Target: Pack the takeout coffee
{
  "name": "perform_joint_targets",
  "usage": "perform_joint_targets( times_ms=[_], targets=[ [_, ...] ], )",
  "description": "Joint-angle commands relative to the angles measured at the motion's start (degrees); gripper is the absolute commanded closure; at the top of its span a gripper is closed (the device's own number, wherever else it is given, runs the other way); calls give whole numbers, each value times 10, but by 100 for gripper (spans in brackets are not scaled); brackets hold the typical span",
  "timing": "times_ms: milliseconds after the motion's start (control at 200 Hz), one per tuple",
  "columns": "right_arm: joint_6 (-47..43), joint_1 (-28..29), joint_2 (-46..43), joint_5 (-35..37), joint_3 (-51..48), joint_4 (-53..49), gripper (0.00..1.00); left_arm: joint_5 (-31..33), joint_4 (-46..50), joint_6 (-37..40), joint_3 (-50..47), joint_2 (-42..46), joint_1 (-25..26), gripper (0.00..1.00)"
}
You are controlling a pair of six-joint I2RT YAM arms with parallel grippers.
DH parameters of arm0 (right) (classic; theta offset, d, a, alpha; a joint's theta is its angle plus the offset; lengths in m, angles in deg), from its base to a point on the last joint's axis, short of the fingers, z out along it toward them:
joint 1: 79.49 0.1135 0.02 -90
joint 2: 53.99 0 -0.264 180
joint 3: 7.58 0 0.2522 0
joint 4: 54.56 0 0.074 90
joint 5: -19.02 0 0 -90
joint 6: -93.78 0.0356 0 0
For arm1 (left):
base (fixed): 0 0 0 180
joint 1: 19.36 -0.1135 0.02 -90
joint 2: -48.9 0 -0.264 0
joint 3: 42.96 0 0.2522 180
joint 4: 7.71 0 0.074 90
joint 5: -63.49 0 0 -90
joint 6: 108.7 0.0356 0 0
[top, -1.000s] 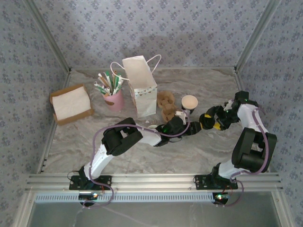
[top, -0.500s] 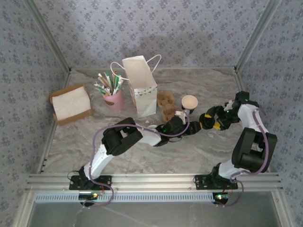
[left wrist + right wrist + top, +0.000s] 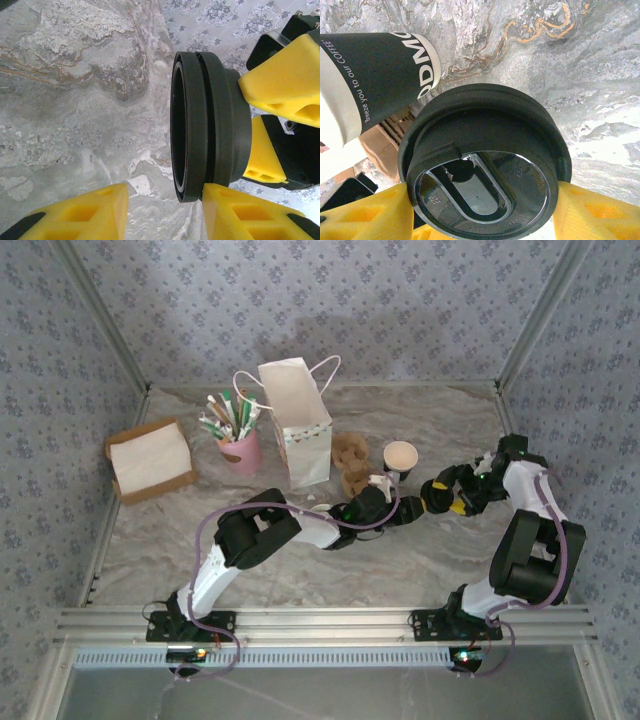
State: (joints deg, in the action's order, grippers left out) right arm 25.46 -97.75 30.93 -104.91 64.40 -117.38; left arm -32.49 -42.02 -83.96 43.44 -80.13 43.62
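A round black lid (image 3: pixel 485 150) sits between the yellow fingers of my right gripper (image 3: pixel 480 212), which is shut on its sides. In the left wrist view the lid (image 3: pixel 210 125) shows edge-on, with its open side facing left. Its lower rim dips between the fingers of my left gripper (image 3: pixel 165 200), which is open. The rim rests by the right pad (image 3: pixel 250 215), with a gap to the left pad (image 3: pixel 75 215). From above, the left gripper (image 3: pixel 405 512) and the right gripper (image 3: pixel 437 497) meet just right of the table's middle. The takeout coffee cup is in plain view.
A dark-walled paper cup (image 3: pixel 400 458) with a cream inside stands just behind the grippers and shows in the right wrist view (image 3: pixel 375 75). A brown cardboard carrier (image 3: pixel 350 465), a white paper bag (image 3: pixel 297 425), a pink cup of straws (image 3: pixel 240 445) and a cardboard box (image 3: pixel 150 460) line the back.
Both arms stay almost still. My left gripper's fingers have drawn in slightly around the lid's rim.
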Motion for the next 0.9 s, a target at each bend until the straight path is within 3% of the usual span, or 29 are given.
perform_joint_targets(
  times_ms=[0, 485, 894],
  targets=[
    [7, -4, -9, -19, -6, -17, 33, 13, -15, -2, -18, -17, -13, 57],
    [4, -6, -12, -3, -3, -20, 34, 4, -11, -1, -14, -10, -12, 57],
    [5, 9, -37, 31, 11, -25, 34, 13, 19, 36, -27, 66, -5, 53]
  ],
)
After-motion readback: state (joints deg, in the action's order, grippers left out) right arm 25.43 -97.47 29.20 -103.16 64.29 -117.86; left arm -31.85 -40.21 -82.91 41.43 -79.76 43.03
